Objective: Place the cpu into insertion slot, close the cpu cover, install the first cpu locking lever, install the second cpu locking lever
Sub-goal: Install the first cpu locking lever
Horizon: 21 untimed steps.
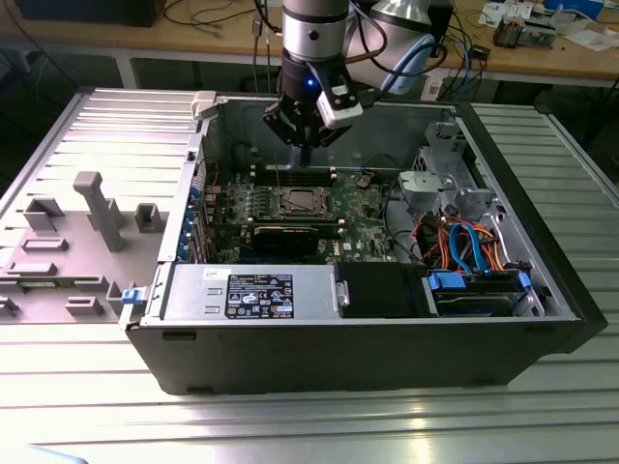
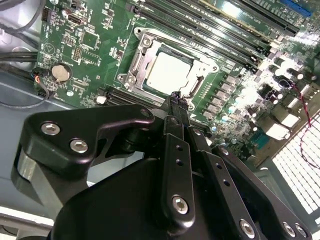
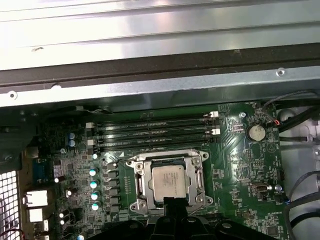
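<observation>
Your one gripper (image 2: 175,97) had its two fingers pressed together into a single tip, with nothing pinched between them. In the exterior view it hung inside the one open computer case (image 1: 338,358), raised above the green motherboard (image 3: 235,165). In both wrist views its tip lay just beside one edge of the socket, and you could not tell from them whether it touched anything.

Beside that tip sat the one cpu (image 3: 167,182), silver-grey top facing up, lying flat in the one insertion slot (image 3: 136,206). The one cpu cover (image 3: 196,175) lay down around it. Its frame bordered the chip on all four sides, and the metal top showed through the cut-out.

Just past the socket ran a bank of long dark memory slots (image 3: 155,132), four as far as you could count. One coin cell (image 3: 256,132) sat on the board, well apart from the socket.

Further out in the case you had one silver power supply box (image 1: 189,295), one blue drive caddy (image 1: 474,288) and a bundle of blue and orange cables (image 1: 464,242). The case stood on the ribbed metal counter (image 1: 290,430). At the exterior view's left lay one grey fixture tray (image 1: 58,261) with several upright posts.
</observation>
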Available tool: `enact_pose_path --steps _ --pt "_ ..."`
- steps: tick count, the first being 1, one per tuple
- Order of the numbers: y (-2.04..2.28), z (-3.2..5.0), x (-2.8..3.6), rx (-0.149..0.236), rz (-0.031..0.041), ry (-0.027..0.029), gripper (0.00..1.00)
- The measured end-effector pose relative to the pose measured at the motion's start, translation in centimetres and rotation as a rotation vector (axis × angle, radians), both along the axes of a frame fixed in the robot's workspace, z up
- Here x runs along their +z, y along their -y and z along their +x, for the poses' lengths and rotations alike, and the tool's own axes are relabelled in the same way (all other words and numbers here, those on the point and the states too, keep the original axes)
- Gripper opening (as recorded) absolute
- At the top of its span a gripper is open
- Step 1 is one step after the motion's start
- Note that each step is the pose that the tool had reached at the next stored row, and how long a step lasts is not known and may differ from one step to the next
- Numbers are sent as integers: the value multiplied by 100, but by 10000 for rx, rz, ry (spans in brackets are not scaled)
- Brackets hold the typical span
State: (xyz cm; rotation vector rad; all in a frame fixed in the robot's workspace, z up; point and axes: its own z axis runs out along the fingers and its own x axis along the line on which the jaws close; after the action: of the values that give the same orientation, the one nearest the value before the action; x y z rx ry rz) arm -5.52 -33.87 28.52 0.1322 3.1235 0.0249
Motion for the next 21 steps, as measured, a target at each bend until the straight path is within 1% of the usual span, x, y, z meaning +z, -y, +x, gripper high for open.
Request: enact_pose_path --steps 2,6,7,9,13,14,16,17,21 --pt "1 -3 -8 157 1 1 11" --pt "1 -5 -18 675 2 1 11" --pt "1 -6 -20 755 2 1 11" --pt "1 -24 -24 804 6 4 11" --pt "1 -86 -27 855 9 6 11" --pt "1 -112 -28 865 9 11 11" --pt "1 -146 -29 872 7 35 11" --pt "1 -173 -29 878 6 58 11" --pt "1 -273 -30 908 7 78 11"
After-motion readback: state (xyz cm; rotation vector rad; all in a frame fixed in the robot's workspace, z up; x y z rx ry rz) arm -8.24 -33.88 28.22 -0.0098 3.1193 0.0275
